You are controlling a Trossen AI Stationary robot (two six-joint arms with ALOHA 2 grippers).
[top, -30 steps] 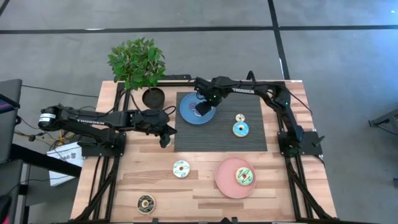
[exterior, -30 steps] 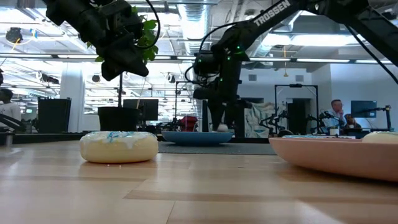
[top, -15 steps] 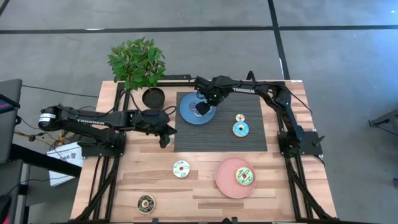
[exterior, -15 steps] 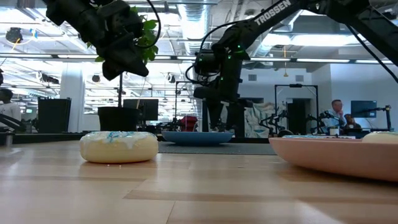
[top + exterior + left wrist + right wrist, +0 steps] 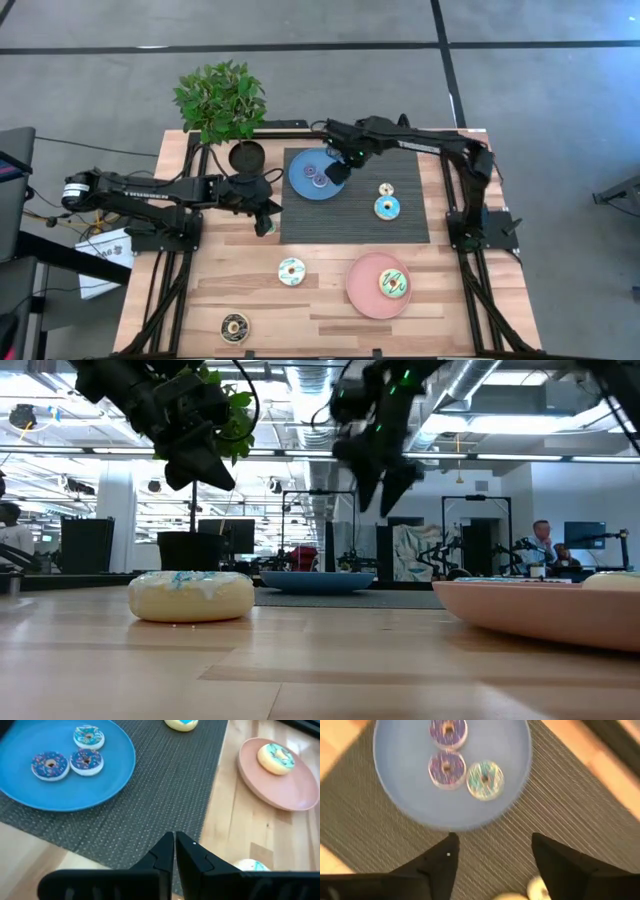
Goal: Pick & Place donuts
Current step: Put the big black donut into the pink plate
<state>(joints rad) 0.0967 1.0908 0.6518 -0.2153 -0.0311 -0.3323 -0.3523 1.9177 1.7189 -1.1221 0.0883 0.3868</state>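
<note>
— Where are the donuts seen?

— Three tiny donuts [image 5: 462,762] are found on the blue plate [image 5: 305,178], upper centre of the high view, at the left end of the dark mat [image 5: 400,225]. In the right wrist view two purple-blue ones and a green-sprinkled one are shown close together on it. A tiny beige donut [image 5: 386,189] and a light blue donut [image 5: 387,208] are seen on the mat, right of the plate. A green-iced donut [image 5: 392,283] is seen on the pink plate [image 5: 362,295], lower right of centre. A cream donut [image 5: 291,271] is placed on the bare wood at lower centre, and a dark brown donut [image 5: 235,325] is seen near the bottom left of the table [image 5: 330,320].

— And the pincers?

— The right gripper [image 5: 495,855] is held above the mat by the plate's right edge, its fingers spread wide with nothing between them. In the low view it is seen raised well above the plate. The left gripper [image 5: 174,851] is shown pressed closed on a tiny green donut, hanging over the wood beside the mat's left edge, at centre left of the high view.

— Anything else noted?

— A potted plant [image 5: 222,103] is seen at the upper left corner of the table.
</note>
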